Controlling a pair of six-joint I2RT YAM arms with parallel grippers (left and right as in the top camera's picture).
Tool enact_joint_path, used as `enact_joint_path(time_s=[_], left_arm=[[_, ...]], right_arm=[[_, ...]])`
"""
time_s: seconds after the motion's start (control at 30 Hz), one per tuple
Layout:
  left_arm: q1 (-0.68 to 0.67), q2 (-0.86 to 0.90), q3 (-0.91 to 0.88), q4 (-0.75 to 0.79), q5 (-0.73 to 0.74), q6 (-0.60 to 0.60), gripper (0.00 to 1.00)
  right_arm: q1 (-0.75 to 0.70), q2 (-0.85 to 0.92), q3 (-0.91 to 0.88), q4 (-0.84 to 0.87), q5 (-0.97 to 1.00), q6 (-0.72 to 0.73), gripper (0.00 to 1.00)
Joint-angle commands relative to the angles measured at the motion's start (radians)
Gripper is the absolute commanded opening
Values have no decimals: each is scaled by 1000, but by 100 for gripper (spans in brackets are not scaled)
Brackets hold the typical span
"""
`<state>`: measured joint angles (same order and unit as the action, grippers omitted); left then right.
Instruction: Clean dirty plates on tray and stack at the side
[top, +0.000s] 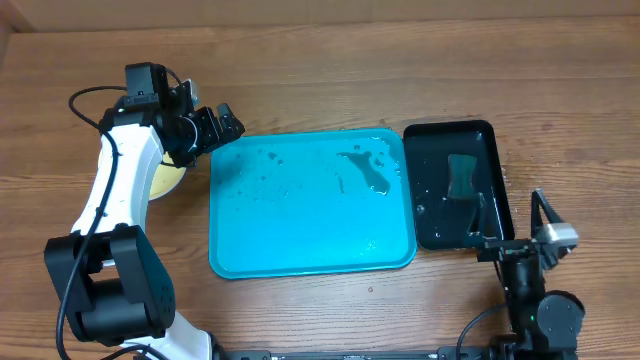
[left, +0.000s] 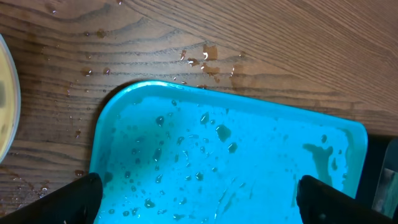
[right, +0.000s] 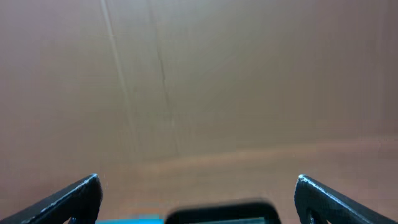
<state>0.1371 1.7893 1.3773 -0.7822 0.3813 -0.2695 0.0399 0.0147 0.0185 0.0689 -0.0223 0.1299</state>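
Observation:
The teal tray (top: 310, 250) lies mid-table, wet and with no plates on it; it also shows in the left wrist view (left: 261, 124) covered in water drops. A yellow-green plate (top: 166, 180) sits on the table left of the tray, mostly hidden under my left arm; its rim shows in the left wrist view (left: 6, 93). I cannot tell whether other plates lie under it. My left gripper (top: 222, 130) is open and empty over the tray's far left corner (left: 199, 202). My right gripper (top: 515, 222) is open and empty at the black tray's front right (right: 199, 199).
A glossy black tray (top: 425, 215) stands right of the teal tray, wet, with a green sponge (top: 462, 177) in it; its edge shows in the right wrist view (right: 221, 211). Water drops lie on the wood (left: 208, 59) behind the teal tray.

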Motion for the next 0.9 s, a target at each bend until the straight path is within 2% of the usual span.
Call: enact_joint_path(time_s=[0.0,0.03,0.3,0.87], left_arm=[[0,8,12,1,-4,0,100],[0,8,12,1,-4,0,100],[0,8,12,1,-4,0,100],[0,8,12,1,-4,0,100]], right_arm=[[-3,-12,-11,-103,-6,-4,100],[-3,-12,-11,-156,-6,-4,100],[-1,-12,-11,-152,-10,-103,100],[-1,-12,-11,-152,-9,-105,100]])
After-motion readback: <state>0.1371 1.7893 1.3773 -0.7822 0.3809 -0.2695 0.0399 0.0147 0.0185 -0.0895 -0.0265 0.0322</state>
